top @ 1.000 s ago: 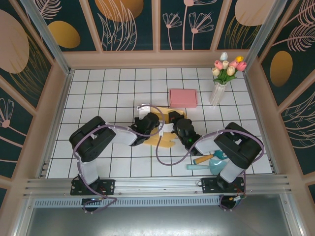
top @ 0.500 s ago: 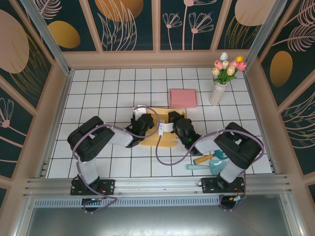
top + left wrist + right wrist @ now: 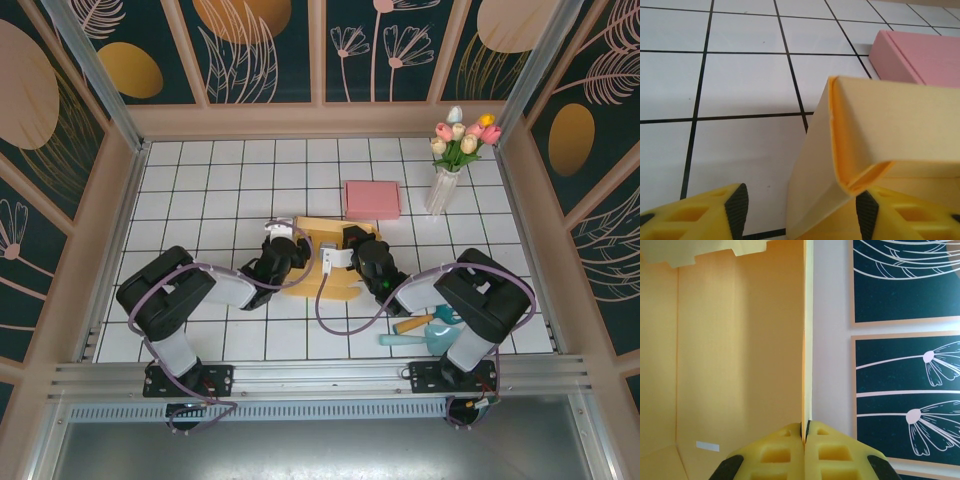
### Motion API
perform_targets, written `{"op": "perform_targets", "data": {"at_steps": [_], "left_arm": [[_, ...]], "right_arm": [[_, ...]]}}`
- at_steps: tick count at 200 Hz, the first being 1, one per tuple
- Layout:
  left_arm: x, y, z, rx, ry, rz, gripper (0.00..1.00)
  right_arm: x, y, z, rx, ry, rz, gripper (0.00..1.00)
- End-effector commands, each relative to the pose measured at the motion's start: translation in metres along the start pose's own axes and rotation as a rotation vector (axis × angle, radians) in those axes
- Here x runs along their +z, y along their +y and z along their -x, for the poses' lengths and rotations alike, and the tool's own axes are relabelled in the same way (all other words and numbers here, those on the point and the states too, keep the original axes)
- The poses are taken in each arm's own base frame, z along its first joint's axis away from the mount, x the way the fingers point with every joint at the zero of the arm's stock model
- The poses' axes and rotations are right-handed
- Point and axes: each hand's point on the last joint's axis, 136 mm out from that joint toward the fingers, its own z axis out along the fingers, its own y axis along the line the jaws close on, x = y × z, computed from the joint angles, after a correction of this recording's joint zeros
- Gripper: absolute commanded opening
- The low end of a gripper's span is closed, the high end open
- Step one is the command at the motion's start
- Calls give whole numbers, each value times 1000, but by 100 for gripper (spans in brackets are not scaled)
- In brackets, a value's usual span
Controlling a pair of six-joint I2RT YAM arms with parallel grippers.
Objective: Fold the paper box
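Currently, at the right gripper (image 3: pixel 805 430): pinched fully closed on the thin edge of an upright wall of the paper box (image 3: pixel 335 285), with the box interior to the left of the fingers. At the left gripper (image 3: pixel 802 212): jaws standing apart, gripping nothing. Folded corner of the box lying between the fingers, close to one pad; contact not determinable. Box located mid-table (image 3: pixel 220 180), between the two wrists, with a pink box (image 3: pixel 372 198) near it on the far side. Judged light, thin card: stiff along creases, floppy across panels, easily dented or torn at tabs. Best taken by a panel edge close to a crease, with light pressure. Advisable not to pull on free flaps.
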Motion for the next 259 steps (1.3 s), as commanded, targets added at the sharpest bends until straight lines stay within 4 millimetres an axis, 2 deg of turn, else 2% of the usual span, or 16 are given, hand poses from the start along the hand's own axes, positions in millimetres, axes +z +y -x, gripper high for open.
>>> {"op": "perform_targets", "data": {"at_steps": [1, 8, 40, 87, 115, 118, 129, 167, 184, 221, 259], "left_arm": [[-6, 7, 2, 37, -30, 2, 56], [-11, 8, 10, 46, -57, 3, 56], [-16, 9, 14, 126, -79, -18, 55], [-16, -14, 23, 211, -114, -155, 53], [-9, -16, 28, 230, -124, -172, 50], [-5, -15, 19, 238, -102, -169, 49], [-2, -17, 17, 240, -100, -185, 45], [0, -26, 18, 225, -105, -229, 37], [1, -26, 19, 217, -108, -229, 36], [2, -24, 23, 199, -121, -206, 25], [6, -25, 23, 189, -117, -208, 25]], "right_arm": [[-6, 56, -24, -41, 76, 186, 0], [-6, 56, -24, -41, 73, 188, 0], [-7, 59, -21, -38, 57, 205, 0], [-10, 66, -16, -39, 25, 236, 0], [-11, 66, -13, -37, 8, 240, 0], [-12, 66, -13, -37, 8, 242, 0], [-12, 68, -13, -39, 3, 248, 0], [-12, 70, -13, -81, 10, 230, 0], [-11, 73, -16, -132, 28, 210, 0], [-11, 77, -16, -171, 34, 186, 0], [-12, 83, -14, -218, 36, 193, 0]]}}
